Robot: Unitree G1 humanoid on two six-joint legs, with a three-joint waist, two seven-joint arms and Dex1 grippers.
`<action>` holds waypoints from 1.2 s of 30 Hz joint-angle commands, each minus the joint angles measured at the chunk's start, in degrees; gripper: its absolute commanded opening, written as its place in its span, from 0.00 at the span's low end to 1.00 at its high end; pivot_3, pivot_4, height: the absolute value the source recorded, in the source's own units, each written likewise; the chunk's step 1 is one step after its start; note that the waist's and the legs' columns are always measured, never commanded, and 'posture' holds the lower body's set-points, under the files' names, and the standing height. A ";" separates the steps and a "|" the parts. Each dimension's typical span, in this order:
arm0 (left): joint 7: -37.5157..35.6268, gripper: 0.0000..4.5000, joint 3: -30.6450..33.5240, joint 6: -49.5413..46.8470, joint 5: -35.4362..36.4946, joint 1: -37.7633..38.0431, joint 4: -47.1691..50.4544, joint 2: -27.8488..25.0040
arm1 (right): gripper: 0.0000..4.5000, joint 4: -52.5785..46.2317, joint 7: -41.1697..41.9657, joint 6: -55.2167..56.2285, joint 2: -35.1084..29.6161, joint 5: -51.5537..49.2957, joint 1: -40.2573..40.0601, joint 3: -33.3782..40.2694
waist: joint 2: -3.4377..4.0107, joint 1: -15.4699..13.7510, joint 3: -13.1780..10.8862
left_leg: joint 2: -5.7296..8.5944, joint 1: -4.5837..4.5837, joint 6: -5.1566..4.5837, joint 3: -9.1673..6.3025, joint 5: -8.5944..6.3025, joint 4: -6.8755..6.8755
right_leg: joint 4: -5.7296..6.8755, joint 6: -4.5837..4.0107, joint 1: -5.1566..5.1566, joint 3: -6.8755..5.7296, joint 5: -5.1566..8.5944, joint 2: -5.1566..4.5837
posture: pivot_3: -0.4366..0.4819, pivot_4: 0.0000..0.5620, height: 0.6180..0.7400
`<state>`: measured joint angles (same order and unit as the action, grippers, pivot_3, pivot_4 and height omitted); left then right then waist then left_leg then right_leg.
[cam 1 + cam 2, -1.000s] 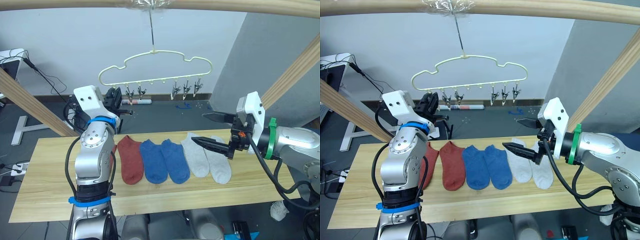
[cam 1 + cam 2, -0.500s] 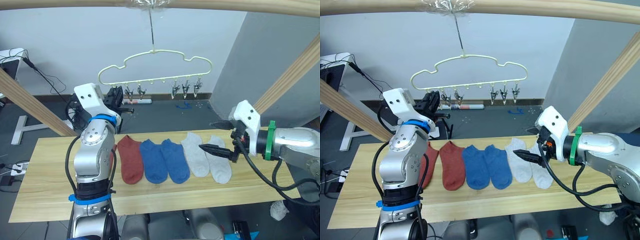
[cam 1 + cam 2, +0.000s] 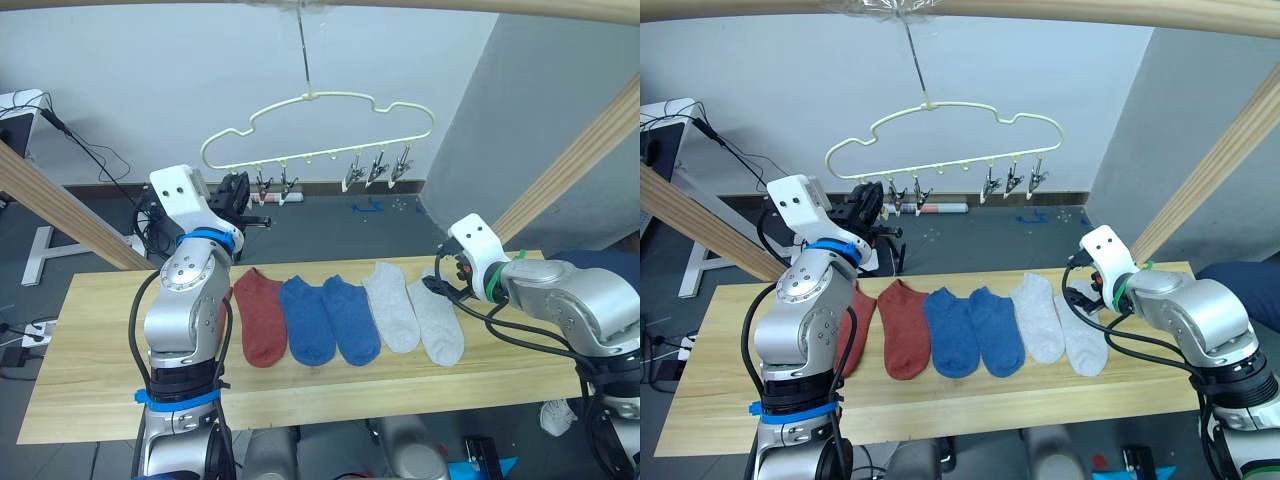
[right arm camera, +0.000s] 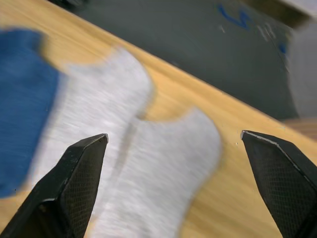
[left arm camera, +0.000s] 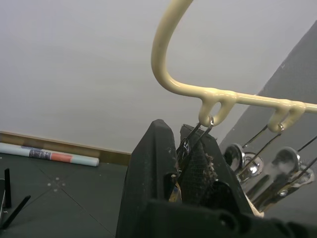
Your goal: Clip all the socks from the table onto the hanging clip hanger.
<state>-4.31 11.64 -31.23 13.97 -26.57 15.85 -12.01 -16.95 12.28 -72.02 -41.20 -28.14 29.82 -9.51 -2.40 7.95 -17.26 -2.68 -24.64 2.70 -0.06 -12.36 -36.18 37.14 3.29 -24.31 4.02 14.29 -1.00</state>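
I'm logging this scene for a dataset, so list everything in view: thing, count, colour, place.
rust-red socks: two, flat on the table, at the robot's left end of the row.
blue socks: two, middle of the row.
light grey socks: two, at the robot's right end of the row.
table: one, light wood, in front of the robot.
clip hanger: one, cream, hanging above the table, metal clips along its lower bar.
wooden beams: light wood, overhead and slanting at both sides.
left gripper: black, shut on a hanger clip.
right gripper: black, open above the outermost grey sock.
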 commanded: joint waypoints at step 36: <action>0.73 0.07 0.36 -2.87 0.00 0.21 4.70 -0.92 | 1.00 22.49 1.77 12.62 17.20 21.60 2.16 -1.60 | 0.30 -0.03 -0.73 | 0.01 -0.04 0.01 0.00 0.00 0.01 | 0.06 0.01 -0.07 0.00 -0.01 0.00 | 0.27 0.64 1.00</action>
<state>-3.91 11.64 -34.55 14.10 -26.40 18.65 -12.39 5.68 13.72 -60.27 -24.13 -7.53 31.85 -11.42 -2.10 7.92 -17.99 -2.67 -24.68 2.71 -0.06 -12.36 -36.17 37.20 3.30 -24.37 4.02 14.28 -0.99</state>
